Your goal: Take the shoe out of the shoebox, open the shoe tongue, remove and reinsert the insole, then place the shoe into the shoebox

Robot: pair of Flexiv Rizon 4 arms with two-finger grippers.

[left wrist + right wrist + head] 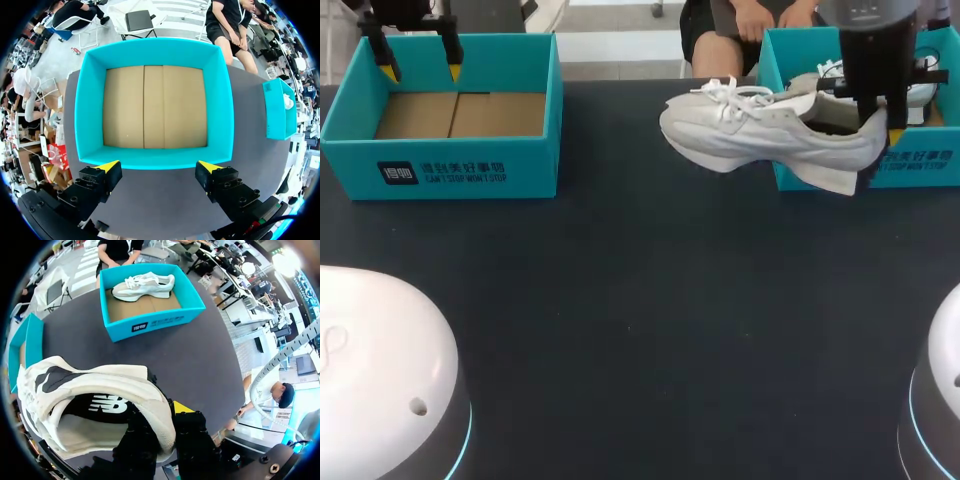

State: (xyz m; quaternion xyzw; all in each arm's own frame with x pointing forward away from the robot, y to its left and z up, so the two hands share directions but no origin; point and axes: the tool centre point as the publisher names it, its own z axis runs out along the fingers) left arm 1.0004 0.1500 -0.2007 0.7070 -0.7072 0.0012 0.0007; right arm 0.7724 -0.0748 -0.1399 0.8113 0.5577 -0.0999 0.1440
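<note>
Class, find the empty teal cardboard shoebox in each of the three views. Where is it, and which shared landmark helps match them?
Head view: the empty teal cardboard shoebox sits far left, the left hand over it.
Left wrist view: it fills the middle, just ahead of the open left hand.
Right wrist view: a teal sliver beside the lifted white sneaker.
Shared landmark: the second teal shoebox, holding the other shoe.

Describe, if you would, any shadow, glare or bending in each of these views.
Head view: even light, and the shoe casts hardly any shadow on the dark table. Left wrist view: the walls of the empty shoebox bow outward. Right wrist view: the shoe's inside lies in shadow.
</note>
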